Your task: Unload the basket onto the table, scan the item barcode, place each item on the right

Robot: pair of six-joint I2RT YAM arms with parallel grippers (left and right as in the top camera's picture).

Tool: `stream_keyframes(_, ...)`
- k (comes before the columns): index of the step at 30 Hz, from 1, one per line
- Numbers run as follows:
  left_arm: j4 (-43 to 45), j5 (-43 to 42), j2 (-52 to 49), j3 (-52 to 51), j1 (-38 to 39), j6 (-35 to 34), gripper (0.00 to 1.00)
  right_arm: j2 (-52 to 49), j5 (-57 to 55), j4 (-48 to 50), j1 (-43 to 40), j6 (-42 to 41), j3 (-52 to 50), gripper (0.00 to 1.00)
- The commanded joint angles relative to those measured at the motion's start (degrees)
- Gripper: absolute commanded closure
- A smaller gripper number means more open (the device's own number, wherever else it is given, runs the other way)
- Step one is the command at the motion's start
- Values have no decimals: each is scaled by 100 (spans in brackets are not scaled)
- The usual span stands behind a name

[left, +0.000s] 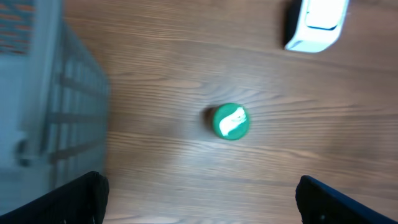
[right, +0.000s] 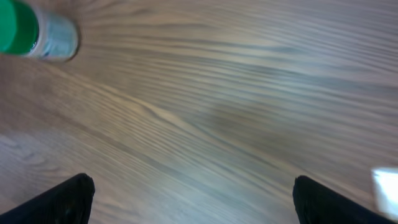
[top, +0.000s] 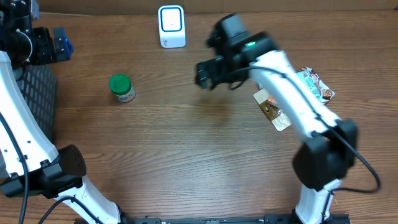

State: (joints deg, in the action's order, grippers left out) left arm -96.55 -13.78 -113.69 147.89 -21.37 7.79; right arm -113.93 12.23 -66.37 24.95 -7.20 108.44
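Observation:
A small jar with a green lid (top: pixel 122 87) stands upright on the wooden table, left of centre. It also shows in the left wrist view (left: pixel 231 121) and at the top left of the right wrist view (right: pixel 34 34). A white barcode scanner (top: pixel 171 26) stands at the back edge (left: pixel 316 23). My right gripper (top: pixel 204 73) hovers open over the table's middle, right of the jar, with nothing between its fingers (right: pixel 196 202). My left gripper (top: pixel 61 45) is open and empty at the far left (left: pixel 199 205), well short of the jar.
A black mesh basket (top: pixel 37 99) sits at the table's left edge (left: pixel 43 93). Some snack packets (top: pixel 317 84) (top: pixel 272 109) lie at the right, partly under my right arm. A white object (right: pixel 385 190) shows at the right edge of the right wrist view.

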Motion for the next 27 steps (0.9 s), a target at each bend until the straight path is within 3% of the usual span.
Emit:
stream_keyframes(1, -24, -706, 11, 22, 7, -717, 0, 745, 133, -271, -533, 136, 269, 0)
stream_keyframes(6, -24, -1521, -11, 9, 90, -717, 0, 990, 140, -863, -1484, 131, 269, 0)
stream_keyframes(8, -20, -1528, -37, -15, 258, -671, 5, 988, 142, -1043, -1770, 131, 264, 0)
stream_keyframes(12, -11, -470, -127, -92, 809, -804, 8, 988, 142, -1231, -2092, 131, 247, 0)
stream_keyframes(17, -11, 776, -496, -144, 1453, -1261, 4, 988, 136, -1287, -2116, 133, 247, 0)
stream_keyframes(27, -26, 994, -1727, -151, 1611, -1718, 2, 975, 48, -1320, -2107, 155, 208, 0)
